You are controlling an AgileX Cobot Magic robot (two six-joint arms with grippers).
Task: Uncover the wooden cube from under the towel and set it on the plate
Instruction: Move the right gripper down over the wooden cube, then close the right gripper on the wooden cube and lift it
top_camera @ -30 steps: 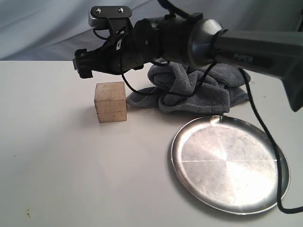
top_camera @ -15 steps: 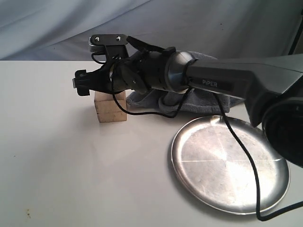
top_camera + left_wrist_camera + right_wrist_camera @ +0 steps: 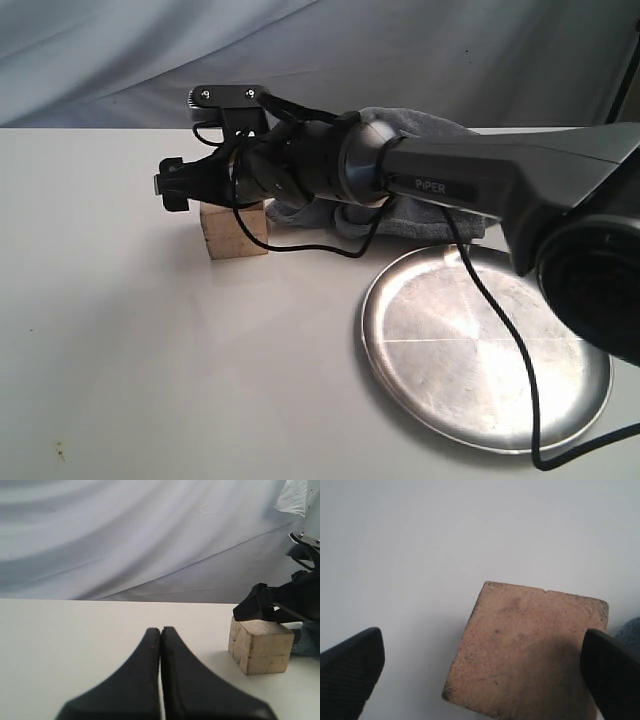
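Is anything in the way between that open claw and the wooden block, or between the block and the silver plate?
Nothing visible. The open right gripper hangs just above the bare cube. The towel lies beside it, not across the way to the plate.

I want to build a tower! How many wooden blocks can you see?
1. The wooden block sits on the table, left of the plate, beside the grey towel, just under the right gripper. Another could be hidden under the towel.
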